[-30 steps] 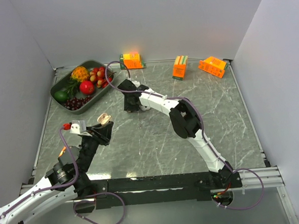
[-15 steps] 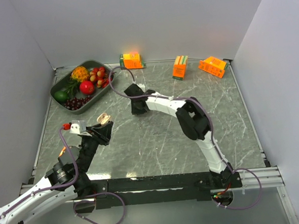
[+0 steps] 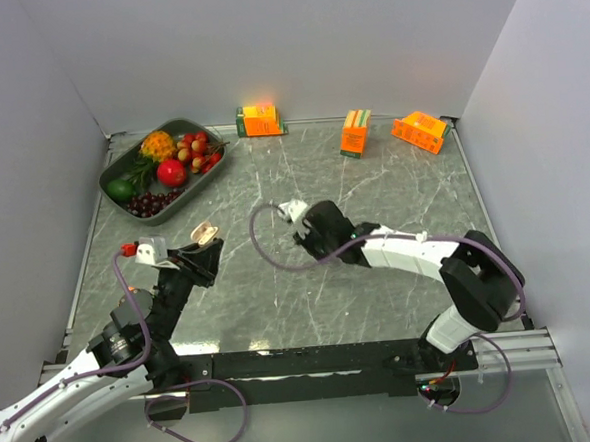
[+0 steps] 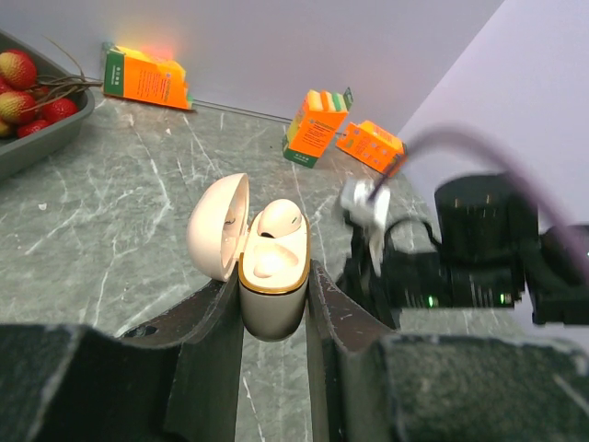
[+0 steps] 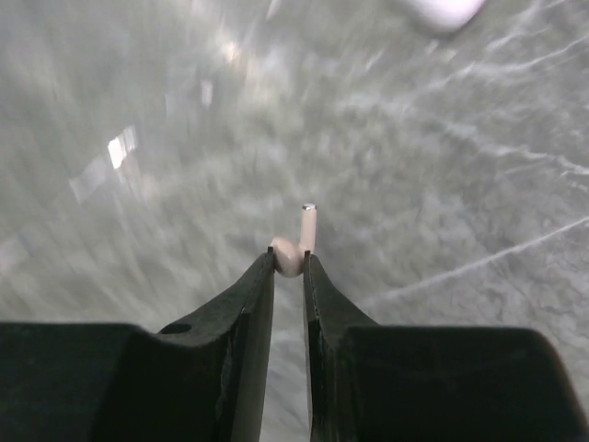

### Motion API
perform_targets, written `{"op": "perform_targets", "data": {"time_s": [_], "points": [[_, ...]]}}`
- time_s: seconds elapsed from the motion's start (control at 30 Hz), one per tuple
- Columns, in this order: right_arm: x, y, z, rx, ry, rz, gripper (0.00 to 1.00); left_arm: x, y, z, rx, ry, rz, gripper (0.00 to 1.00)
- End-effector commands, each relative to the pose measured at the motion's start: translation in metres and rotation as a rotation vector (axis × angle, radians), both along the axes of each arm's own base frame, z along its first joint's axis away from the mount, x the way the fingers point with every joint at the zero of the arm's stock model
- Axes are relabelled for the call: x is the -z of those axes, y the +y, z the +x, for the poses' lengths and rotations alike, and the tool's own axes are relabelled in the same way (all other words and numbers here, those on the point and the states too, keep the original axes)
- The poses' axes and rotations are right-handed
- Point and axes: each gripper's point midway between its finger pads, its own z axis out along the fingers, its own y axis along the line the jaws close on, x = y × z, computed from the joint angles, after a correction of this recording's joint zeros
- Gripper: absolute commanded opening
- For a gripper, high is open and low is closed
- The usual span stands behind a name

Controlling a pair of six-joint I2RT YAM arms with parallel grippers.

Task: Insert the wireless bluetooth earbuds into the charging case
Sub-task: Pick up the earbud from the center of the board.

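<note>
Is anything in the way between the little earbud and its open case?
Only the right arm's purple cable loops through the gap between them. The right tool pinches the earbud; the left tool holds the open case.

Charging case (image 4: 272, 276), beige, upright, lid (image 4: 217, 226) swung open to the left, clamped between the left gripper (image 4: 273, 295) fingers. One earbud (image 4: 279, 219) sits in its far well. Three orange cartons (image 4: 317, 127) along the bench's far edge, middle one upright. Fruit tray (image 4: 37, 138) at the far-left corner.

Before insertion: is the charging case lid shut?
No, the charging case, gripped by the left tool, has its lid hinged wide open.
</note>
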Motion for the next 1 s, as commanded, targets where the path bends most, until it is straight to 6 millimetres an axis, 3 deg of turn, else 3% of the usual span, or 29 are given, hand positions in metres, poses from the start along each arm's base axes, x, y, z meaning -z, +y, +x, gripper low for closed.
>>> {"op": "perform_targets", "data": {"time_s": [0.0, 0.3, 0.37, 0.53, 0.7, 0.8, 0.87, 0.93, 0.97], "points": [[-0.025, 0.007, 0.006, -0.320, -0.292, -0.014, 0.00, -0.026, -0.001, -0.006, 0.038, -0.053, -0.050, 0.01], [-0.011, 0.021, -0.006, -0.562, -0.176, -0.031, 0.00, -0.025, -0.005, -0.008, 0.058, -0.056, -0.046, 0.01], [-0.017, 0.025, -0.001, -0.567, -0.166, 0.001, 0.00, -0.025, -0.005, -0.008, 0.058, -0.057, -0.047, 0.01], [-0.005, 0.031, -0.009, -0.634, -0.061, 0.015, 0.00, -0.025, -0.005, -0.008, 0.057, -0.056, -0.042, 0.01], [-0.009, 0.031, 0.005, -0.533, -0.063, 0.025, 0.00, -0.024, -0.005, -0.008, 0.059, -0.057, -0.043, 0.01], [-0.036, 0.032, 0.022, -0.387, -0.160, 0.112, 0.00, -0.025, -0.003, -0.008, 0.049, -0.053, -0.047, 0.01], [-0.062, 0.028, 0.042, -0.228, -0.237, 0.167, 0.14, -0.026, -0.001, -0.008, 0.043, -0.051, -0.052, 0.01], [-0.075, 0.025, 0.049, -0.115, -0.233, 0.219, 0.32, -0.025, 0.000, -0.008, 0.039, -0.047, -0.051, 0.01], [-0.074, 0.026, 0.048, -0.102, -0.206, 0.214, 0.45, -0.024, 0.000, -0.008, 0.038, -0.043, -0.049, 0.01]]}}
